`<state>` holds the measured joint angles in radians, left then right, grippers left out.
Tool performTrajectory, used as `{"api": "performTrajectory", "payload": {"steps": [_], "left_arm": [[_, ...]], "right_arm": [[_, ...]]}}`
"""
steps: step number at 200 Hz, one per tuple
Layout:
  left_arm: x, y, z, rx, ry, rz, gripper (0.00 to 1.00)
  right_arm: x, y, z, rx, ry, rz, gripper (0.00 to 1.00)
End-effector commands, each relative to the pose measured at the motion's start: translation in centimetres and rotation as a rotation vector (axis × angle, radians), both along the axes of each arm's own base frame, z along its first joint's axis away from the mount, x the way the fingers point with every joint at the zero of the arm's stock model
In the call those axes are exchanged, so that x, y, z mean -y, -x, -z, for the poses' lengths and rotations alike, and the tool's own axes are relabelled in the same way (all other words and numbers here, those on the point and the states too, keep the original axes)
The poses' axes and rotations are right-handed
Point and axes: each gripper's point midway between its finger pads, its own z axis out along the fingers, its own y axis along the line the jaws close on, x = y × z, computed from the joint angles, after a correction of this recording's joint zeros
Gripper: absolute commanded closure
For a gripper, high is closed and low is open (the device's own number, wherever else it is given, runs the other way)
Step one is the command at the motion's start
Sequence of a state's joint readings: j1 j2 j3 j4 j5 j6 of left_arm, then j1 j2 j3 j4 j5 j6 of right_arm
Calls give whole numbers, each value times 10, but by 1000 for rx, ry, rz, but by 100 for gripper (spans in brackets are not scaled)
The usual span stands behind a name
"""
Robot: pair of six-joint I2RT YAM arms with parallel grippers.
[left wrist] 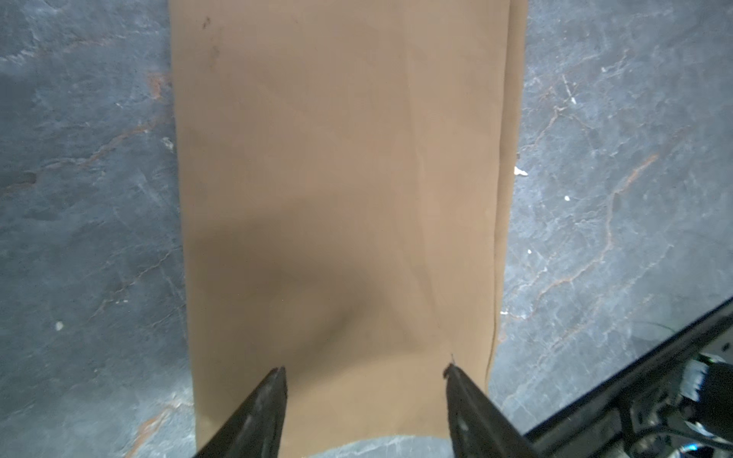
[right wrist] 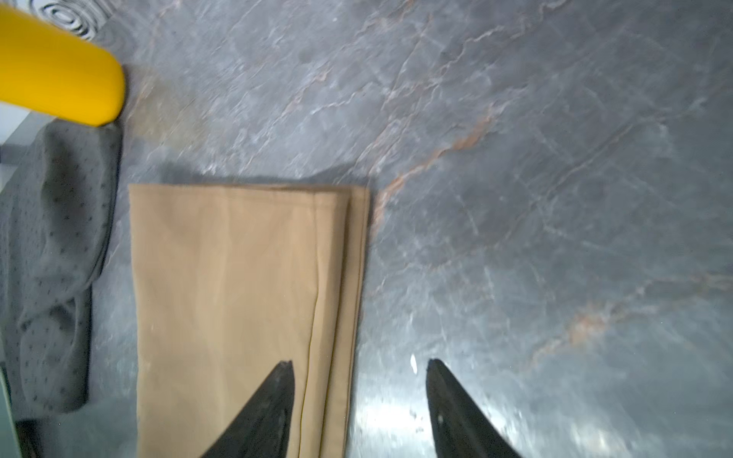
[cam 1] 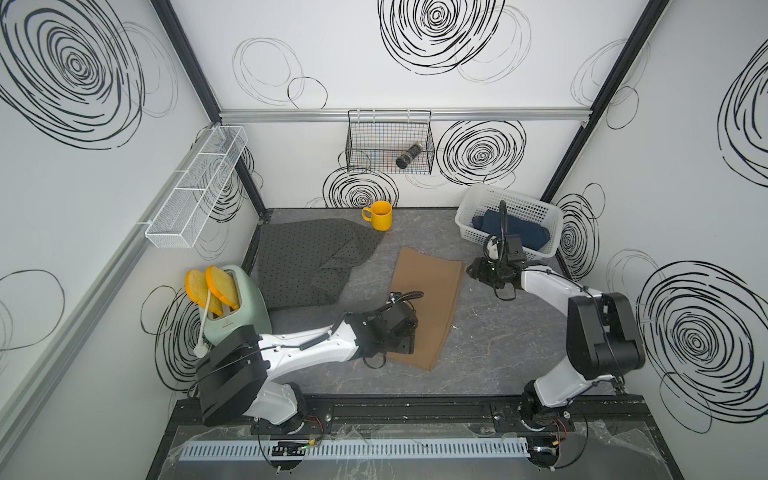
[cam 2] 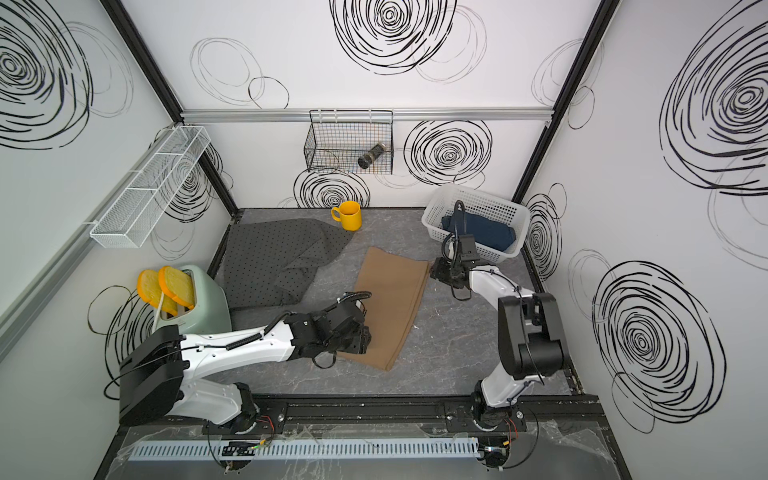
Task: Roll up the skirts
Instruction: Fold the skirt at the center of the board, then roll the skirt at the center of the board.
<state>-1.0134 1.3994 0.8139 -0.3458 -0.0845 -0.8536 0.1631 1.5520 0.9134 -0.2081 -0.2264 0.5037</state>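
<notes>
We've got the plain tan-brown cloth skirt (cam 1: 428,307) folded into a long strip, flat on the grey marbled tabletop (cam 1: 498,332). Over its near end sits the left gripper (left wrist: 365,368), at its far edge the right gripper (right wrist: 360,361), both with fingers spread and gripping nothing, maybe brushing cloth. The dark grey dotted skirt (cam 1: 299,266) lies rumpled by the yellow mug (cam 1: 380,216), and the rolled blue denim skirt (cam 1: 528,235) is in the white basket (cam 1: 519,203)

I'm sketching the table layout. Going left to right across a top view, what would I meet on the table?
green toaster → dotted grey skirt → yellow mug → tan skirt → white basket, holding the blue denim skirt
</notes>
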Motion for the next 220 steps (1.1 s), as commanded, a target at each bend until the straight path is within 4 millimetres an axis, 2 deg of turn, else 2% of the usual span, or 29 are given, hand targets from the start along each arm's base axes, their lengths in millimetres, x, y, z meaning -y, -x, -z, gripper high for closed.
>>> {"api": "performTrajectory", "payload": {"steps": [1,12,17,26,37,55,81,94,110,120,125,135,156,166,195,208,220], "left_arm": [[8,13,-10,-51,46,52,29],[10,10,-17,-13,13,93,27],[14,8,-22,23,-4,138,24],[23,7,-35,112,-50,226,18],[26,8,-38,187,-154,298,11],[37,20,-30,242,-273,441,11],[35,46,-9,295,-442,630,10],[35,55,-4,288,-426,675,11],[35,54,-9,269,-358,647,10],[35,50,-16,236,-292,612,11],[34,47,-23,224,-251,588,11],[29,41,-34,189,-169,538,12],[2,12,-59,97,16,335,16],[-18,-5,-67,58,97,202,16],[-91,-45,-65,-60,269,-194,17],[-113,-54,-61,-94,327,-306,21],[-131,-60,-56,-108,336,-403,21]], "right_arm": [[-10,30,3,-22,-55,-20,29],[-16,49,18,-83,-88,-43,16],[-19,57,23,-104,-98,-52,0],[-18,66,33,-144,-92,-44,2],[-24,76,38,-185,-111,-78,2],[-23,83,39,-198,-112,-81,2],[-28,89,19,-125,-212,-107,2],[-30,96,1,-43,-372,-128,2],[-30,99,-23,137,-519,-171,2],[-39,104,-31,188,-507,-221,0],[-44,106,-31,188,-470,-247,5],[-60,112,-31,178,-356,-308,9],[-90,130,-26,207,-82,-419,10],[-101,142,-23,239,5,-458,16],[-137,180,-18,319,174,-603,23],[-151,199,-14,337,267,-683,23],[-162,215,-3,311,353,-759,20]]}}
